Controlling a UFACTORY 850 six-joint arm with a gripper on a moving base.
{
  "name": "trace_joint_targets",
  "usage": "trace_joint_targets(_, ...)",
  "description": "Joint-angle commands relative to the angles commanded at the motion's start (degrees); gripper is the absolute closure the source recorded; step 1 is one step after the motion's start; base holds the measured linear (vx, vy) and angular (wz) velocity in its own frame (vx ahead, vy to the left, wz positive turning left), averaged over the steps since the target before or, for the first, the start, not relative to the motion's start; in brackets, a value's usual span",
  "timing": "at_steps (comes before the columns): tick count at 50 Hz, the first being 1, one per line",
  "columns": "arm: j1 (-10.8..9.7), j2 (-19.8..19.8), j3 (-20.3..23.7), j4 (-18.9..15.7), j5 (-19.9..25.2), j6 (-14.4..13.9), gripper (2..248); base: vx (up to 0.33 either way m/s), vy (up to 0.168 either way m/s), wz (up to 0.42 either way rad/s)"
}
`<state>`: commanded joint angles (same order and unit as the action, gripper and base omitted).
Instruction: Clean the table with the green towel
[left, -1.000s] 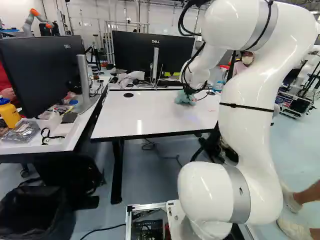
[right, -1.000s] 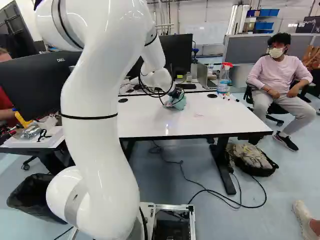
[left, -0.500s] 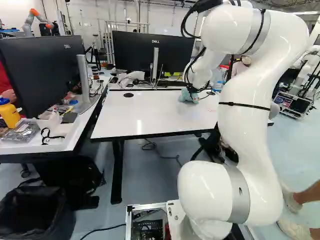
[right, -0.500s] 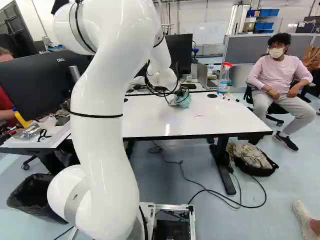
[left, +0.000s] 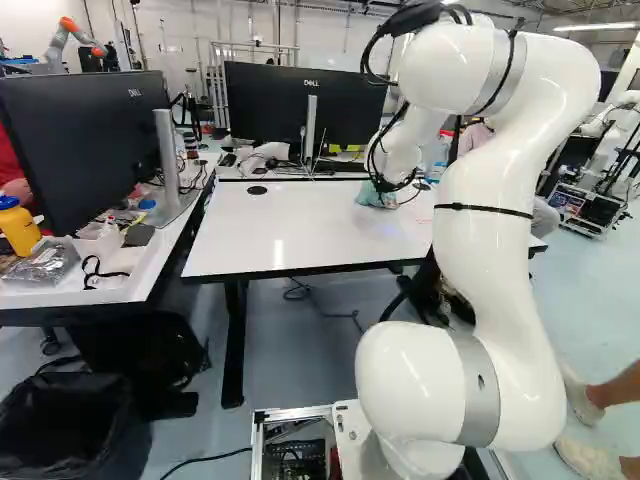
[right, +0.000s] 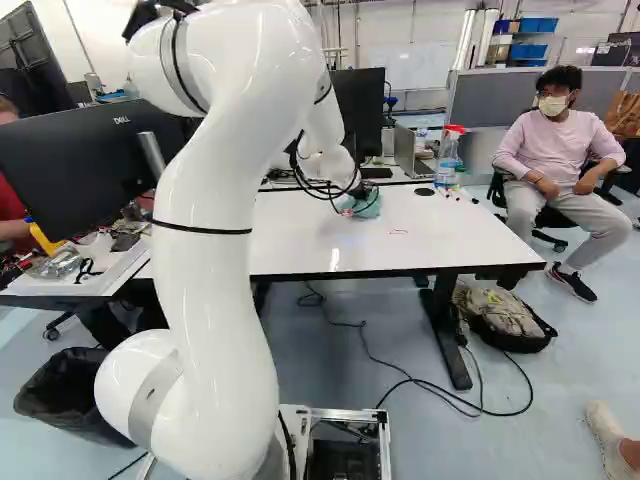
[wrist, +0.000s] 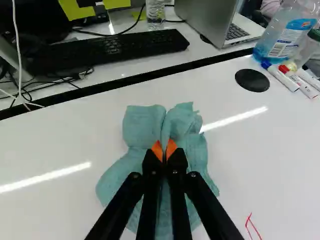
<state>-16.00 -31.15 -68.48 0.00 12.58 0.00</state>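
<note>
In the right base view my gripper (right: 355, 196) is low over the white table (right: 300, 255), partly behind its cables, at the green towel (right: 368, 207). The wrist view shows the gripper (wrist: 164, 151) with its orange pads pinching a fold of the towel (wrist: 142, 127) between them. The cloth spreads out on both sides of the fingers and under them, against the tabletop (wrist: 60, 135). A small red pen mark (wrist: 253, 227) is on the white surface, beside the towel.
Past the table's far edge stand a keyboard (wrist: 110, 49) and a laptop (wrist: 212, 20). A spray bottle (wrist: 287, 32), markers (wrist: 295, 80) and a round black cap (wrist: 252, 80) are at the far right. A monitor (left: 85, 150) is on the left desk. Another robot (left: 70, 38) stands far back.
The towel and gripper have moved together across the table, to the right overall in both base views, with a slight shift back lately. The arm's upper links have swung; the base has not moved.
</note>
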Motion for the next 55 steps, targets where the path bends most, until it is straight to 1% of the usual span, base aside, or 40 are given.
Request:
trace_joint_targets(17, 0.0, 0.0, 0.0, 0.0, -0.18, 0.0, 221, 0.0, 0.0, 0.0)
trace_joint_targets(37, 0.0, 0.0, 0.0, 0.0, -3.27, 0.0, 221, 0.0, 0.0, 0.0)
trace_joint_targets(55, 0.0, 0.0, 0.0, 0.0, -3.27, 0.0, 221, 0.0, 0.0, 0.0)
